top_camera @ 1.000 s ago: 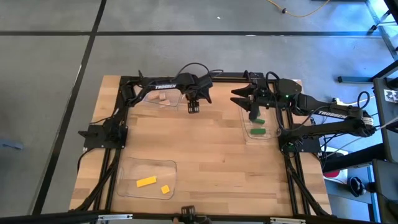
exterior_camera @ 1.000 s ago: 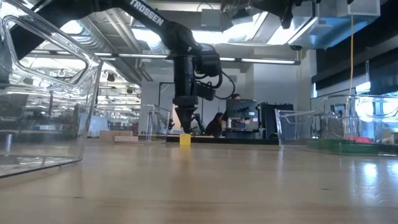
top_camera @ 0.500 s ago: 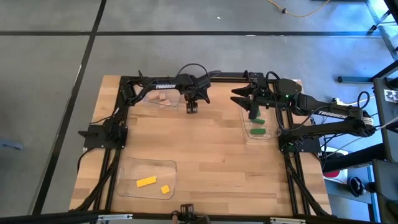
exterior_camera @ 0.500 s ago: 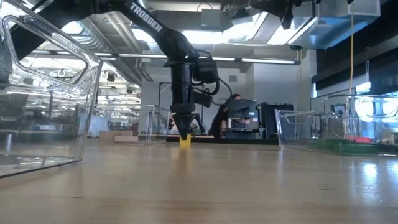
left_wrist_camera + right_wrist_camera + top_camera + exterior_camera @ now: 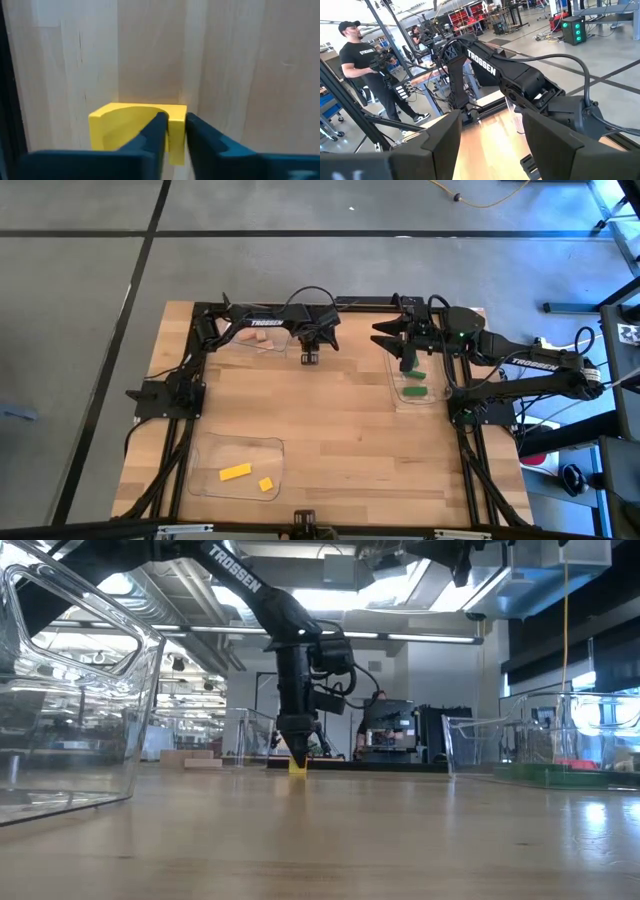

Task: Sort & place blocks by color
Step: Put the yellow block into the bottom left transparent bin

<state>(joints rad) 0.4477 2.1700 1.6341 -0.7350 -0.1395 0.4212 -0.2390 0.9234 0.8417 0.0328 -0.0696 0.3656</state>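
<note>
A yellow block (image 5: pixel 132 125) with a curved hollow rests on the table near the far middle, and my left gripper (image 5: pixel 175 122) is shut on it; the low view shows that gripper (image 5: pixel 298 752) pointing down over the block (image 5: pixel 297 769). My right gripper (image 5: pixel 408 362) hovers open over the clear tray (image 5: pixel 400 402) at the right, which holds green blocks (image 5: pixel 416 390). In the right wrist view nothing lies between its fingers (image 5: pixel 440 145). Two yellow blocks (image 5: pixel 234 472) lie in the near-left tray (image 5: pixel 205 448). Tan blocks (image 5: pixel 256 336) lie in the far-left tray (image 5: pixel 272 346). My left gripper pinches one narrow end wall of the yellow block (image 5: pixel 176 131), beside the curved hollow, between its two fingers. The fingers (image 5: pixel 296 745) come from above, pointing down. The block stands on the table.
Dark frame rails (image 5: pixel 180 430) run along the table's left, right and far sides. Bare wood (image 5: pixel 340 440) spreads across the middle. A person (image 5: pixel 365 65) stands in the room beyond the table. The near-left tray's wall (image 5: pixel 70 690) looms large in the low view.
My left gripper has gone down over the yellow block and shut on it. The block stays on the table where it was.
</note>
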